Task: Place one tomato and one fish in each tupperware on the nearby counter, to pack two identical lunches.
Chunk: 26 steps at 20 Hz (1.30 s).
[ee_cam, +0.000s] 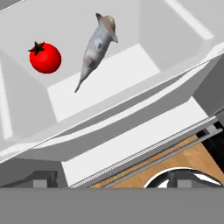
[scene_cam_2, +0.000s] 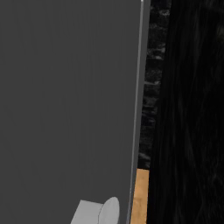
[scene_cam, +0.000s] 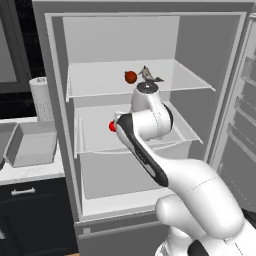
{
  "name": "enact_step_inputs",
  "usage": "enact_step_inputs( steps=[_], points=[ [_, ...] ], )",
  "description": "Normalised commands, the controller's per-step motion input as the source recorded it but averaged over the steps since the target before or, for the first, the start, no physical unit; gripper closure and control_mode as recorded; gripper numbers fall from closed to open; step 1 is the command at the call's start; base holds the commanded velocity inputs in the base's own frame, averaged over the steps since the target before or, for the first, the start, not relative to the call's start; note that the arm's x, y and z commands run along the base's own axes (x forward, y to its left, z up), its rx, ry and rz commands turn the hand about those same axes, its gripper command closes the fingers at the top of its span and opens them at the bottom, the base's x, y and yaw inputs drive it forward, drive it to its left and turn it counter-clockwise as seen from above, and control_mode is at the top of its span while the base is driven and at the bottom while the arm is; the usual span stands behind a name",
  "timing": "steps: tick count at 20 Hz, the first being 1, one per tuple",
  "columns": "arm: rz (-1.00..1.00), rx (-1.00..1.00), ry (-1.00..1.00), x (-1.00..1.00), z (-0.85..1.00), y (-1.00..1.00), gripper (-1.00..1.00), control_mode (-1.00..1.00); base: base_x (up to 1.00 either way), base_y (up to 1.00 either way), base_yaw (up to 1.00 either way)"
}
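Flat, even rendered light fills the open fridge (scene_cam: 150,110) in the left base view — no single source stands out, and the pale walls read bright without glare. Soft grey shading marks the undersides of the shelves. The arm's white shell carries a mild sheen. The right base view is dim, perhaps because a dark grey panel (scene_cam_2: 65,100) sits close to the lens; the black surface beside it is murky and streaked. The hand view is brightest — the tomato (ee_cam: 45,57) and fish (ee_cam: 96,46) are sharp, with no visible shadows beneath. Edges everywhere look slightly soft and low in resolution.
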Motion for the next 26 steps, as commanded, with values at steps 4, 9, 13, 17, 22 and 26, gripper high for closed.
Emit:
enact_step_inputs(
  steps=[4, 9, 13, 17, 22, 26],
  points=[
    [0.0, -0.08, -0.02, 0.39, -0.33, -0.01, -1.0, -1.0, 0.0, 0.0, 0.0],
    [-0.01, -0.11, -0.06, 0.23, -0.43, 0.0, -1.0, -1.0, 0.0, 0.0, 0.0],
    [0.0, -0.05, 0.02, 0.48, -0.47, -0.01, -1.0, -1.0, 0.0, 0.0, 0.0],
    [0.0, -0.05, 0.0, 0.3, -0.2, 0.05, -1.0, -1.0, 0.0, 0.0, 0.0],
    [0.0, -0.04, 0.01, 0.34, 0.0, 0.02, -1.0, -1.0, 0.0, 0.0, 0.0],
    [-0.02, -0.06, -0.02, 0.42, -0.01, 0.0, -1.0, -1.0, 0.0, 0.0, 0.0]
  ],
)
